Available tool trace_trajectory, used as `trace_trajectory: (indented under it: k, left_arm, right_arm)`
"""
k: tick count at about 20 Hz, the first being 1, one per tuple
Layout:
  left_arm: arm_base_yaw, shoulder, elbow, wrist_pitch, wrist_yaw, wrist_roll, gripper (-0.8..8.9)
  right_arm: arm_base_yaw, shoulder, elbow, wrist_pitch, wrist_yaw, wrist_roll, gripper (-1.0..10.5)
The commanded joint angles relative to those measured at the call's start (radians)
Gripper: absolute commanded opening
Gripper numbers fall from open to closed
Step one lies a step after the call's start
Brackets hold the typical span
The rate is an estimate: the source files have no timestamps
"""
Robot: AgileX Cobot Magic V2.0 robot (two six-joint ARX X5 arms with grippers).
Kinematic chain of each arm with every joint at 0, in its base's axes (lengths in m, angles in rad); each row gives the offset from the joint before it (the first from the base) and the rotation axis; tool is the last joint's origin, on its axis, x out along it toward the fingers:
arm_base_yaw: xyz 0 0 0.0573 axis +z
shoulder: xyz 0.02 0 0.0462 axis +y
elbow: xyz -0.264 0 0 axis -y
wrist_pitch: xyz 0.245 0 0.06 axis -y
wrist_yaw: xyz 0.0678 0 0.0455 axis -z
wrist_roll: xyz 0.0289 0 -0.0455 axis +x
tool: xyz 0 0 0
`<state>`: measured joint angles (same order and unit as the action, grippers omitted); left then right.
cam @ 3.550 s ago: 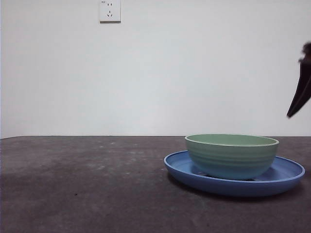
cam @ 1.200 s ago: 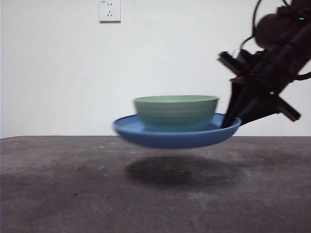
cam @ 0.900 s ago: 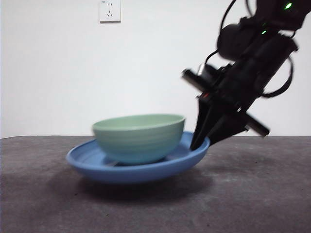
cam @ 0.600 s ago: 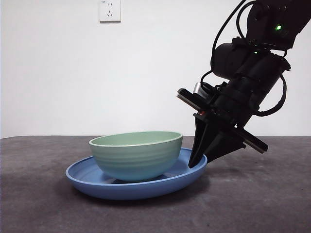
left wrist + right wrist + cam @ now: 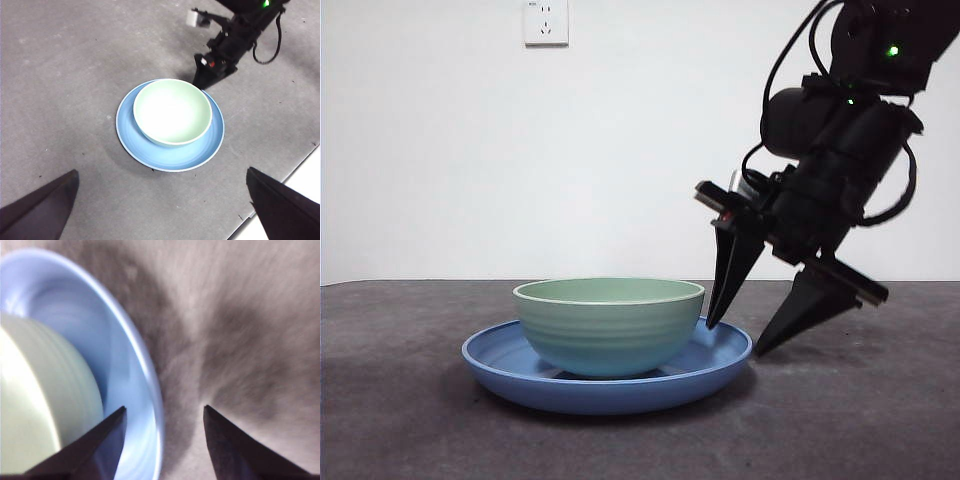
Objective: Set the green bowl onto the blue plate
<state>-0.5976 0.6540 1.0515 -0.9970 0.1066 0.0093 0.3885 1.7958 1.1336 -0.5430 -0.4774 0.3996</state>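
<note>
Straddling the plate's edge with jaws spread apart and gripping nothing, the right gripper (image 5: 755, 335) hangs at the near-arm side of the blue plate (image 5: 500, 360); one jaw is over the plate's inner slope, the other outside the rim above the table (image 5: 400, 400). The green bowl (image 5: 608, 325) sits upright inside the plate, roughly centred, and the plate lies flat on the table. The left gripper (image 5: 160, 200) waits high above, jaws wide apart, empty. Judging by this, the bowl is already on the plate, and only the right arm's retreat seems left. No brand or writing is readable; a white wall socket (image 5: 546, 22) shows no legible text.
</note>
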Motion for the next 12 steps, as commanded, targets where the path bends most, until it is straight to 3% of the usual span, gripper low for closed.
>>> trace_trajectory:
  k: [1,3,5,8,12]
  left_arm:
    - [-0.005,0.005,0.015,0.016,-0.002,-0.003,6.26]
    - [-0.005,0.005,0.015,0.019,-0.002,-0.003,6.26]
    - [-0.005,0.005,0.015,0.019,-0.002,-0.003,6.26]
    - [-0.005,0.005,0.015,0.020,-0.002,-0.003,6.26]
    - [-0.005,0.005,0.015,0.026,-0.002,-0.003,6.26]
  right_arm:
    - [-0.012,-0.019,0.080,-0.083,0.055,-0.047,2.5]
    - [-0.020,-0.055,0.138,-0.188,0.118,-0.082,2.6]
    - [-0.021,-0.122,0.183,-0.280,0.175,-0.117,4.0]
    - [-0.018,-0.267,0.190,-0.356,0.192,-0.152,5.7]
    - [0.002,-0.501,0.190,-0.514,0.249,-0.241,6.4]
